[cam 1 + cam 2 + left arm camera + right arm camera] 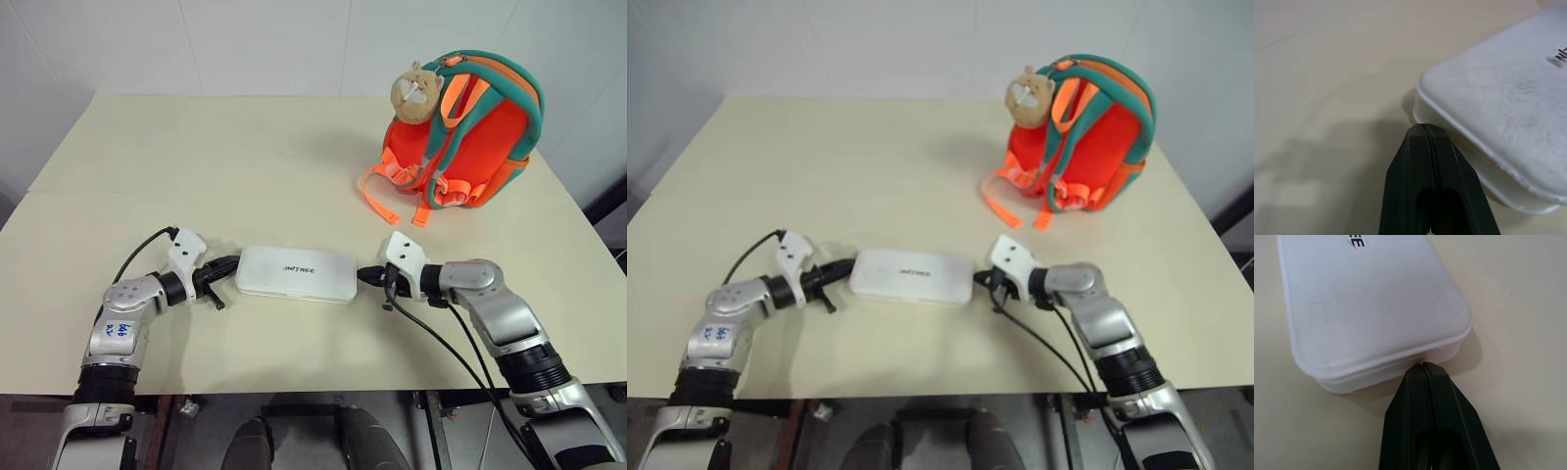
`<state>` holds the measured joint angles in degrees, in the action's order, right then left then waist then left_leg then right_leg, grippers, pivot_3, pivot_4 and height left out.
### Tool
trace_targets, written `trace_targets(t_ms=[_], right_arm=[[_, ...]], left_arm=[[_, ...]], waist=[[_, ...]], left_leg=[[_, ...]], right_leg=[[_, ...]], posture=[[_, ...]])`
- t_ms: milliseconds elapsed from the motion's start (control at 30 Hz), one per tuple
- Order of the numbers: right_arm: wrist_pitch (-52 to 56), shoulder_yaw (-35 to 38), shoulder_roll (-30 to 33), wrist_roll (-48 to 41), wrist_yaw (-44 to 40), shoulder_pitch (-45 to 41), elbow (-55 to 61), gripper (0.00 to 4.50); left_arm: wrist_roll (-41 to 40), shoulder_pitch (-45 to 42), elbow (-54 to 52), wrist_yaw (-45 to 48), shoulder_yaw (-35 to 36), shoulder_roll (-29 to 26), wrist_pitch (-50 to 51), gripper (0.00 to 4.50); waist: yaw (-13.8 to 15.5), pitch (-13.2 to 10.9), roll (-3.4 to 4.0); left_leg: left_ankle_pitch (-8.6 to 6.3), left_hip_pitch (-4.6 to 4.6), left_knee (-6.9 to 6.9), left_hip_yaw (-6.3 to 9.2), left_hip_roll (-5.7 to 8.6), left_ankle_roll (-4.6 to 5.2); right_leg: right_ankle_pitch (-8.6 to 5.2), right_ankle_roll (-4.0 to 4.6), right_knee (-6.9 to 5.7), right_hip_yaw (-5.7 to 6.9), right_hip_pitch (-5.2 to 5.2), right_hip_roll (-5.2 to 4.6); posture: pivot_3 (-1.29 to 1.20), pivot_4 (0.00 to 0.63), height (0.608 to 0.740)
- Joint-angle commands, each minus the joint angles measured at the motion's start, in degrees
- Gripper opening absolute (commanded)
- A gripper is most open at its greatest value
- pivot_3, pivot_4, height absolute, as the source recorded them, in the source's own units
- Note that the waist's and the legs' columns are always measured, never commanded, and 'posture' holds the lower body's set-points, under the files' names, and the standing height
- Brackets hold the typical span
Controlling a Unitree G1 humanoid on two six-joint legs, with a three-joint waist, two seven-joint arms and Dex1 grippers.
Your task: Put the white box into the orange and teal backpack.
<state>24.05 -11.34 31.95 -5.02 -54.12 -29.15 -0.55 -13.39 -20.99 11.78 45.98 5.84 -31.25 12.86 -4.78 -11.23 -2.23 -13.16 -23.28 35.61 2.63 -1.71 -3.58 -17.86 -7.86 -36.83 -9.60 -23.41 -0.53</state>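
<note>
**Both hands clenched at the short ends of the white box**

The left hand (227, 264) is clenched: its two black fingers (1425, 181) are pressed flat together into one wedge, grasping nothing. The wedge tip sits at a rounded corner of the white box (296, 273), at its left short end; whether it touches the box wall cannot be told.

The right hand (367, 275) is likewise clenched and empty, its black fingers (1430, 416) closed along a single seam. The tip meets the right short end of the box, at the lower shell just under the protruding lid lip.

The white box is a flat, thin rectangle of matte plastic with rounded corners, a raised rim seam and small dark lettering on its lid. It lies flat between the two hands, long axis from 9 to 3 o'clock, near the front of the worktop (196, 166), a smooth cream surface.

The orange and teal backpack (470, 137) stands upright at about 1 o'clock from the box, well apart from it. It is soft fabric, bright orange with teal trim and orange webbing straps trailing on the worktop. A tan plush charm (415, 93) hangs at its upper left.
</note>
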Motion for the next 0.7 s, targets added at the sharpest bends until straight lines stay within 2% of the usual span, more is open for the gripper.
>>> trace_targets(t_ms=[33,200,400,600,700], right_arm=[[-0.5,3.4,3.8,-2.2,-2.5,0.5,0.5,0.03],[-1.0,5.3,7.7,-3.2,-4.1,2.2,0.0,0.03],[-3.3,6.7,8.1,-3.8,-4.4,2.8,-3.2,0.03],[-3.8,7.0,8.1,-4.4,-4.5,2.3,-4.6,0.03],[-0.2,8.8,9.2,-6.7,-5.3,1.8,-3.8,0.03]], left_arm=[[-1.8,1.5,-5.0,0.7,-1.7,1.5,1.9,0.00],[-2.2,3.1,-9.2,0.2,-3.8,3.4,4.4,0.00],[-2.0,4.3,-11.6,-0.5,-5.0,4.2,6.0,0.00],[-2.5,4.6,-13.4,-0.3,-4.2,2.7,8.3,0.00],[-4.0,4.7,-14.1,0.4,-2.5,0.5,11.1,0.00]], waist=[[0.0,0.0,0.01],[0.1,0.0,0.00],[0.0,0.0,0.00],[0.0,0.0,0.00],[-0.1,0.0,0.00]], left_leg=[[0.00,0.00,-0.01,-0.01,0.00,0.00],[0.00,0.00,-0.03,-0.02,0.00,0.00],[0.00,0.01,-0.02,-0.02,0.00,0.00],[0.00,0.02,0.00,-0.03,0.01,0.00],[0.00,0.01,-0.03,-0.03,0.01,0.00]], right_leg=[[0.00,0.00,0.01,-0.01,0.00,0.00],[0.00,0.00,0.13,-0.01,0.03,-0.01],[0.01,-0.01,0.14,-0.03,0.05,0.00],[0.01,-0.02,0.16,-0.05,0.06,0.00],[0.01,-0.02,0.17,-0.05,0.05,0.00]], posture=[[0.00,0.150,0.740],[0.00,0.150,0.740],[0.00,0.150,0.740],[0.00,0.150,0.740],[0.00,0.150,0.740]])
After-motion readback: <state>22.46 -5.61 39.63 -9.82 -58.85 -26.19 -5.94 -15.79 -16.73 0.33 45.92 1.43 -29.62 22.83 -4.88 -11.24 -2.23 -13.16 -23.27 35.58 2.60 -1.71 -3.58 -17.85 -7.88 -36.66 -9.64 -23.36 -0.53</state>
